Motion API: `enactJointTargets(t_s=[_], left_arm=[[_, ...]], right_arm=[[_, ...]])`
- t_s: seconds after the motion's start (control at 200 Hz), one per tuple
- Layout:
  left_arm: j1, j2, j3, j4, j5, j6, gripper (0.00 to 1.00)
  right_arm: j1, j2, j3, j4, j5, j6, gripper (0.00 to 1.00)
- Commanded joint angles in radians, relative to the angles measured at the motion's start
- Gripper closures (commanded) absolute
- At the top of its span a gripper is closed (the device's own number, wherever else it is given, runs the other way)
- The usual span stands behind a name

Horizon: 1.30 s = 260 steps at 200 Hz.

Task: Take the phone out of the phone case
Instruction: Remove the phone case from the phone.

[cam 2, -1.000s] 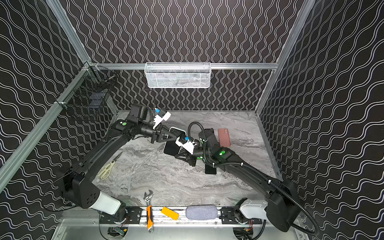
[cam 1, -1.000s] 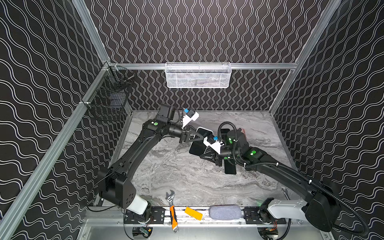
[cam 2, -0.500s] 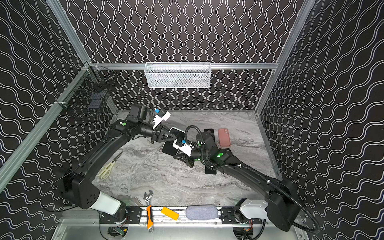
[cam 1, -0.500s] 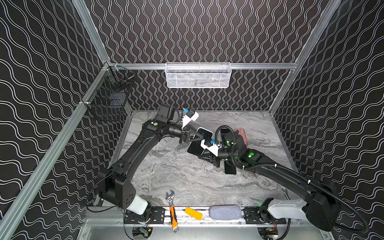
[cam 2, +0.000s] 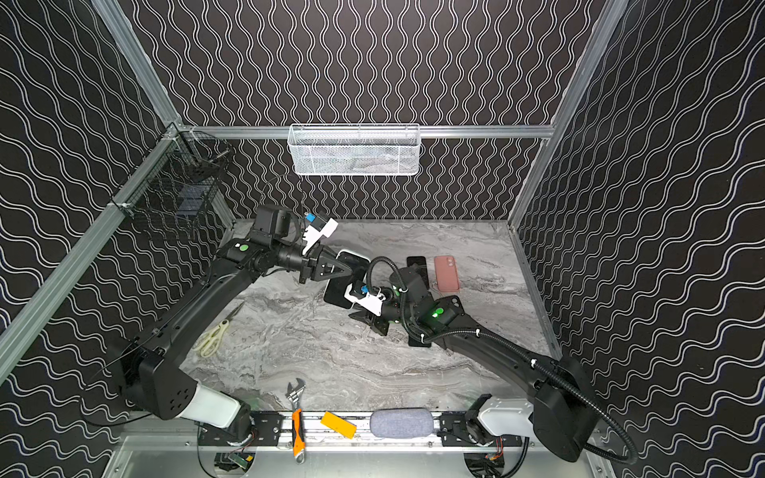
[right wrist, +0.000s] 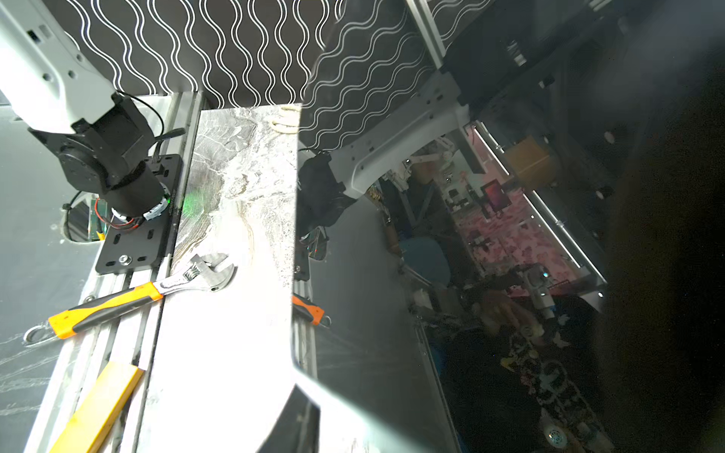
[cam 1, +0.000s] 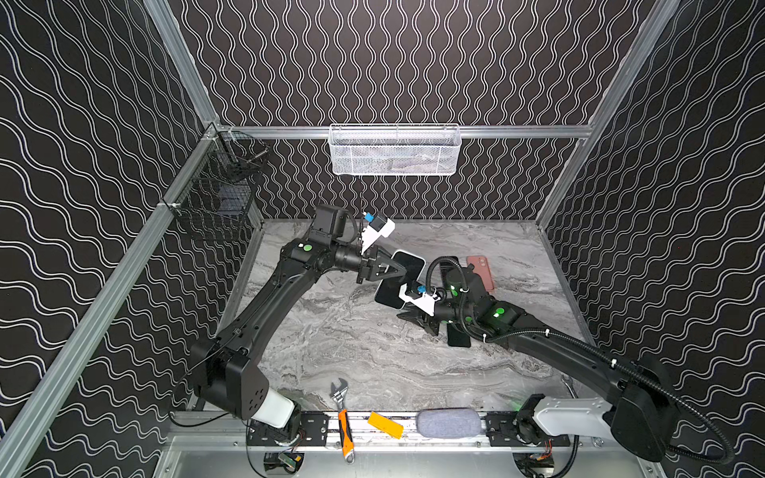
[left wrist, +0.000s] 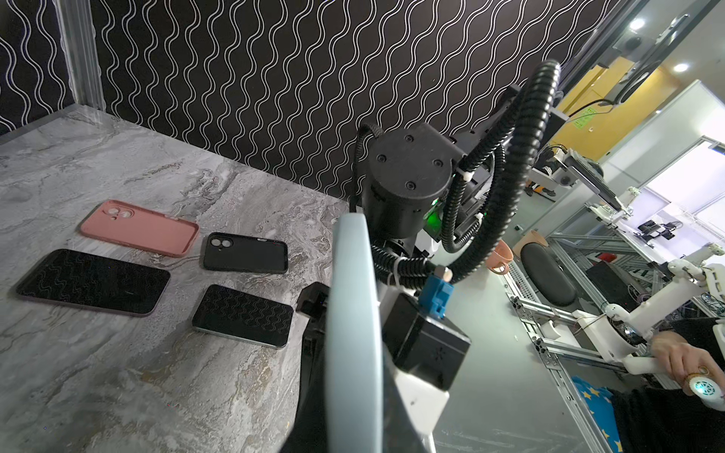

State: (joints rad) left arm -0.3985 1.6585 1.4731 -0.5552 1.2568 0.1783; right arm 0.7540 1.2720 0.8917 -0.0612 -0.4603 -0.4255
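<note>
The phone [cam 1: 389,294] — glossy black face, pale-blue rim — clamped in left gripper [cam 1: 402,271]; right gripper [cam 1: 416,323] — cannot tell.

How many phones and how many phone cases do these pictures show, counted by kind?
Phones lying flat, screen up: 2, the large phone and the small phone.
Empty cases: 2, the pink case and the black case.
Cased phone in the left fingers: 1.
Total: 5.

Glossy phone [cam 1: 414,263], matt stone-look table [cam 1: 352,356]
</note>
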Motion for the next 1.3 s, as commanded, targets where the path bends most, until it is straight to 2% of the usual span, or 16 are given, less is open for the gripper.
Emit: enactJointTargets(t_s=[0.0, 0.13, 0.23, 0.405, 0.586, 0.686, 0.806, 1.041, 1.296], left_arm=[[0.0, -0.005, 0.001, 0.008, 0.097, -0.03, 1.0], [0.0, 0.0, 0.004, 0.009, 0.102, -0.024, 1.0], [0.0, 0.011, 0.01, 0.008, 0.11, -0.027, 1.0], [0.0, 0.018, 0.013, 0.008, 0.113, -0.027, 1.0], [0.0, 0.017, 0.017, 0.008, 0.11, -0.031, 1.0], [0.0, 0.017, 0.015, 0.008, 0.107, -0.032, 1.0], [0.0, 0.022, 0.021, 0.006, 0.106, -0.033, 1.0], [0.0, 0.029, 0.028, 0.006, 0.11, -0.043, 1.0], [0.0, 0.014, 0.019, 0.006, 0.113, -0.046, 1.0]], right_arm=[[-0.011, -0.021, -0.002, 0.01, -0.009, 0.045, 0.67], [-0.037, -0.02, 0.043, -0.066, -0.118, 0.048, 0.6], [-0.047, -0.004, 0.077, -0.123, -0.171, 0.048, 0.6], [-0.051, 0.019, 0.099, -0.124, -0.245, 0.083, 0.65], [-0.051, 0.046, 0.141, -0.149, -0.276, 0.068, 0.66], [-0.051, 0.043, 0.148, -0.162, -0.287, 0.073, 0.62], [-0.053, 0.041, 0.155, -0.188, -0.282, 0.068, 0.62], [-0.054, 0.037, 0.142, -0.15, -0.286, 0.098, 0.72], [-0.056, 0.044, 0.155, -0.142, -0.299, 0.111, 0.74]])
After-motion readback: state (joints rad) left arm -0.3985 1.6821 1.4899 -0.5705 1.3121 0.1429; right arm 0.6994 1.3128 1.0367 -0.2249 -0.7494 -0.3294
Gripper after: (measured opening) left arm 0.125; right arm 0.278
